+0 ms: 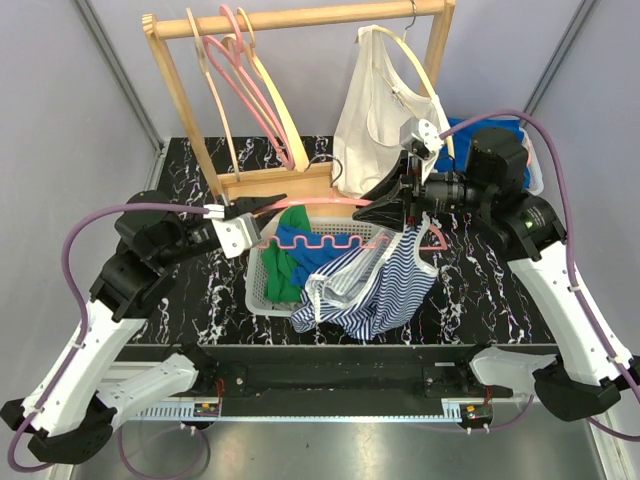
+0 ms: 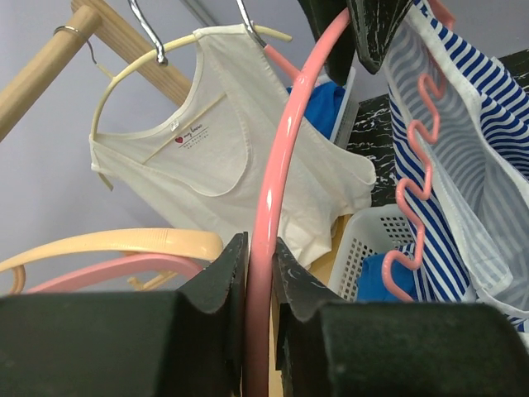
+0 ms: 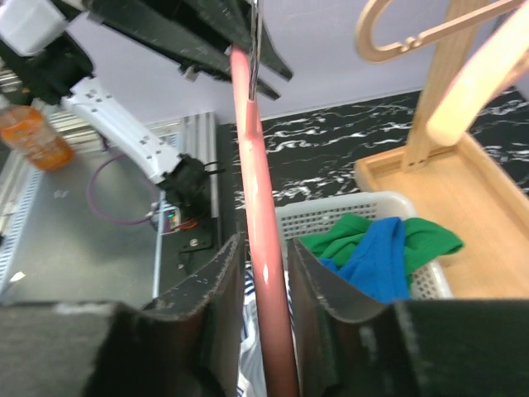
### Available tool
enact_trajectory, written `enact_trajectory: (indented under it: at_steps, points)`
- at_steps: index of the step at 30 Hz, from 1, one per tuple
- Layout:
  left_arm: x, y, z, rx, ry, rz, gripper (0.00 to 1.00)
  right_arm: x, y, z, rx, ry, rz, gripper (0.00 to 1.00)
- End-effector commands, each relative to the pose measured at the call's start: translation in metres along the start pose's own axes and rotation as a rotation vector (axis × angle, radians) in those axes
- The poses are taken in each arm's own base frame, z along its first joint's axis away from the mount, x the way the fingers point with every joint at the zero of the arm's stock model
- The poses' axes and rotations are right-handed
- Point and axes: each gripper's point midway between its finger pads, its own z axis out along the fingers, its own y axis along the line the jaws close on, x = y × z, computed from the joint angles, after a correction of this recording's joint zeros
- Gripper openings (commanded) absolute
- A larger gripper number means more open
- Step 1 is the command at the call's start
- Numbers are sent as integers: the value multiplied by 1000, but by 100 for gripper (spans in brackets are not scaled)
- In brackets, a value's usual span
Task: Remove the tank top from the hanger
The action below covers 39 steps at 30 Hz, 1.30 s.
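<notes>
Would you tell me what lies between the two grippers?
The pink plastic hanger spans that gap, with the blue-and-white striped tank top hanging from it, as the top view shows.

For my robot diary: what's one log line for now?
left fingers: pinching pink hanger | right fingers: around hanger | striped tank top: on hanger

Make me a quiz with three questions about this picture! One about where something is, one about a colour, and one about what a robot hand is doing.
1. Where does the striped tank top hang?
A. on a chair
B. on the pink hanger
C. on the floor

2. What colour is the shirt on the wooden rack?
A. white
B. red
C. black

3. What is the left hand doing?
A. holding nothing
B. holding a sock
C. shut on the pink hanger

Answers: 1 B, it dangles from the pink bar. 2 A, its cloth is plain white. 3 C, its fingers pinch the pink rod from both sides.
</notes>
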Motion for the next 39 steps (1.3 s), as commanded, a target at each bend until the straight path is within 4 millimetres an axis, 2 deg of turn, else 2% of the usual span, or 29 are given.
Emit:
enact_trajectory:
  at_steps: [1, 8, 13, 16, 22, 26, 34, 39]
  points:
    - [-18, 24, -12, -135, -37, 93, 0, -22, -13, -4, 126, -90, -112, 42]
    - [-2, 38, -31, -239, 72, 199, 0, -29, -42, -29, 392, -134, -166, 49]
    - [7, 42, -42, -280, 120, 248, 0, -35, -47, -44, 493, -189, -173, 54]
    - [8, 42, -43, -284, 127, 248, 0, -26, -43, -46, 486, -186, -150, 54]
    - [14, 45, -43, -285, 153, 299, 0, 4, -33, -38, 422, -149, -67, 53]
    - [14, 47, -43, -292, 159, 322, 0, 40, -42, -29, 419, -91, 36, 50]
    - [7, 47, -43, -292, 133, 313, 0, 64, -49, -23, 425, -57, 96, 52]
    - [-1, 48, -42, -294, 105, 296, 0, 83, -63, -13, 433, -29, 146, 52]
